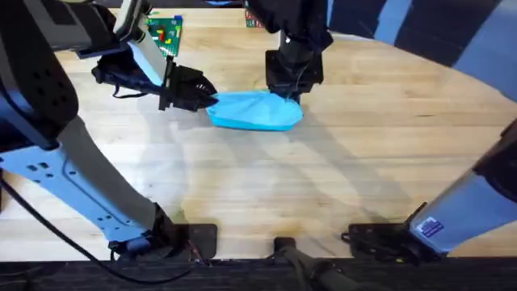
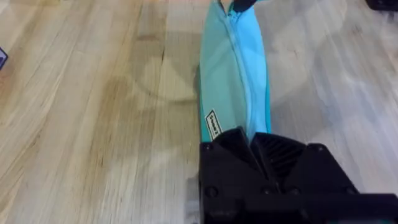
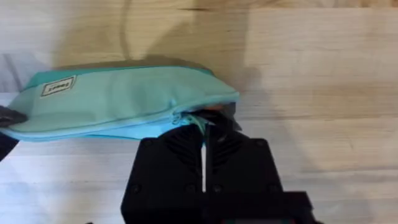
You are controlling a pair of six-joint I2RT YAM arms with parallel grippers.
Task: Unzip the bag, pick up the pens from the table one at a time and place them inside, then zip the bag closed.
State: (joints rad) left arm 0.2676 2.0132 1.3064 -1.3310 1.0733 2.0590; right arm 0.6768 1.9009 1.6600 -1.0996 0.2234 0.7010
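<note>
The light blue bag (image 1: 254,111) lies lengthwise on the table (image 1: 323,178), a little behind its middle. My left gripper (image 1: 206,99) is at the bag's left end, and in the left wrist view it is shut on that end of the bag (image 2: 233,81). My right gripper (image 1: 284,90) is at the bag's right end. In the right wrist view its fingers are pressed together on the teal pull tab (image 3: 199,122) at the tip of the bag (image 3: 124,99). The zipper line looks closed along most of its length. The pens are out of view.
A green board with coloured bricks (image 1: 166,32) lies at the back left behind the left arm, and a small coloured thing (image 1: 253,20) sits at the back centre. The arm bases stand along the front edge. Bare wood stretches in front of the bag and to its right.
</note>
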